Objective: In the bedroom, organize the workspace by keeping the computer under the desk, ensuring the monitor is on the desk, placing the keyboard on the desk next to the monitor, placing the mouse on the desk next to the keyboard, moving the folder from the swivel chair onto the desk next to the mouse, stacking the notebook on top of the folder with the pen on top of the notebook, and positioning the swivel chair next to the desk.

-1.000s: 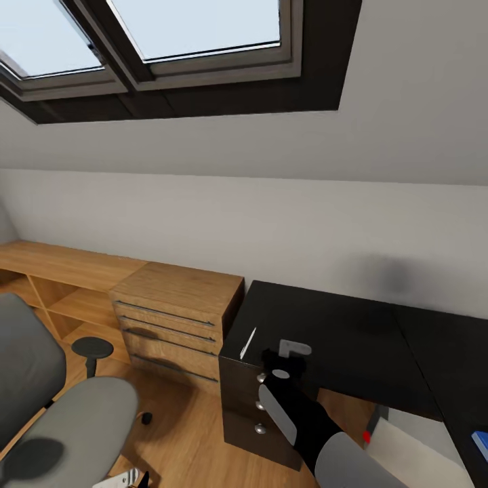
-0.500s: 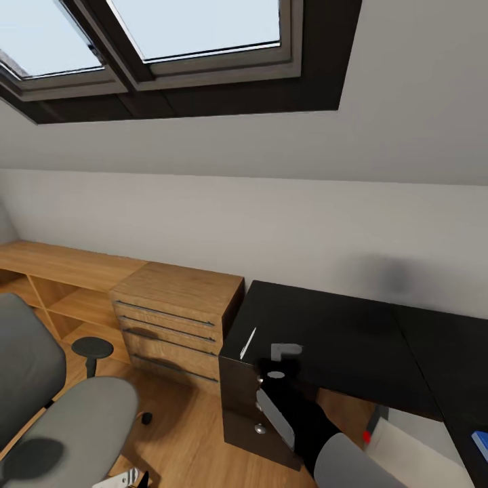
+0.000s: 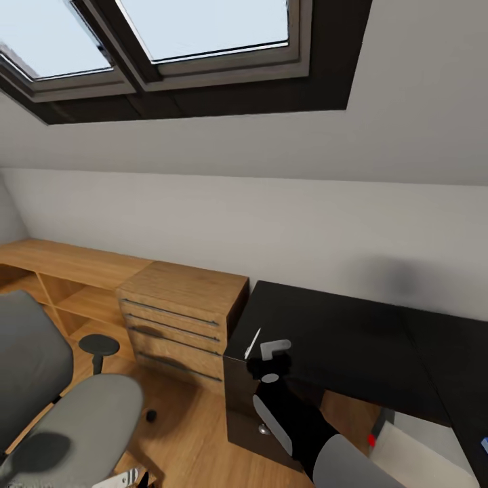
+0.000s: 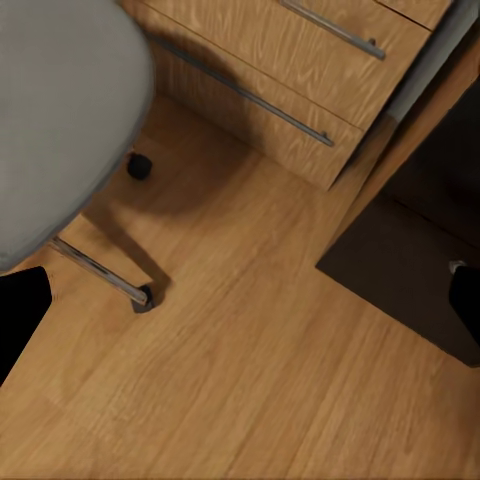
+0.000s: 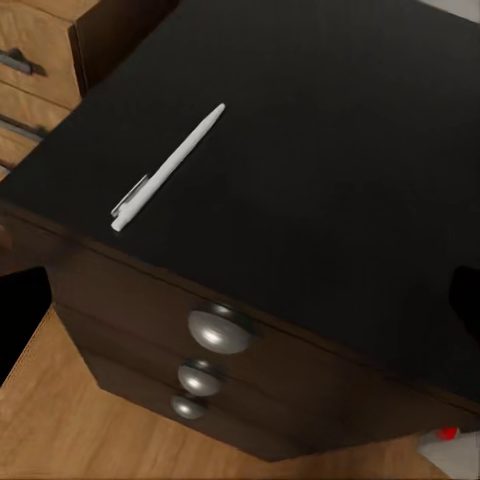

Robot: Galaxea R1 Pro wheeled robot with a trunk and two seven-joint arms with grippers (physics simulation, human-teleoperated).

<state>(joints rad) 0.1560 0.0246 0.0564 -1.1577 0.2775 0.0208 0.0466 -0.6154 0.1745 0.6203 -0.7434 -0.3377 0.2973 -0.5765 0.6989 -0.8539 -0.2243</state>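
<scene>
A white pen (image 5: 165, 170) lies on the left corner of the black desk (image 5: 340, 130), and it shows as a thin sliver, the pen (image 3: 252, 342), in the head view. My right gripper (image 3: 272, 359) hovers just right of it over the desk's front edge, open, with its dark fingers (image 5: 20, 320) spread wide and nothing between them. The grey swivel chair (image 3: 81, 420) stands on the floor at lower left. My left gripper (image 4: 240, 310) hangs open above the wooden floor beside the chair seat (image 4: 60, 100). A blue object (image 3: 485, 444) peeks in at the far right edge.
A wooden drawer unit (image 3: 179, 308) and low shelves (image 3: 61, 285) stand left of the desk. The desk's own drawers with round knobs (image 5: 220, 330) face me. A white box with a red spot (image 3: 371, 440) sits under the desk. A sloped ceiling with skylights is overhead.
My right gripper has edged left along the desk's front, closer to the pen. The head view has shifted slightly; the pen and chair have stayed put.
</scene>
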